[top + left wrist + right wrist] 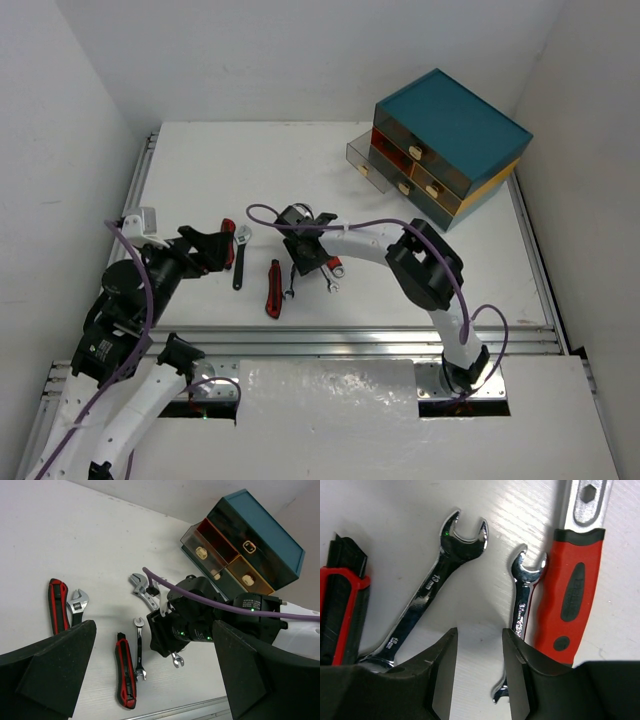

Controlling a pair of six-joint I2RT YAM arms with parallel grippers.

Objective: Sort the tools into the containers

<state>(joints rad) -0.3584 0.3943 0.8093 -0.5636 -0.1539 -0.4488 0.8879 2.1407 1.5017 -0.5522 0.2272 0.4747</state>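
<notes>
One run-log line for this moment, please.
left gripper: open, holding nothing | right gripper: open, low between larger spanner and small spanner, holding nothing | smoky drawer: pulled out

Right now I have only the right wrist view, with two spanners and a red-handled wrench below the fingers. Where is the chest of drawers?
Observer: The chest sits at the far right corner of the table, beyond the tools you see.
Operator: Is any drawer open for a drop?
Observer: Yes, the smoky drawer on the chest's left side is pulled out toward the tools.
Operator: And where is the left arm?
Observer: The left gripper is open and empty at the table's left, next to a red and black tool and an adjustable wrench.
</notes>
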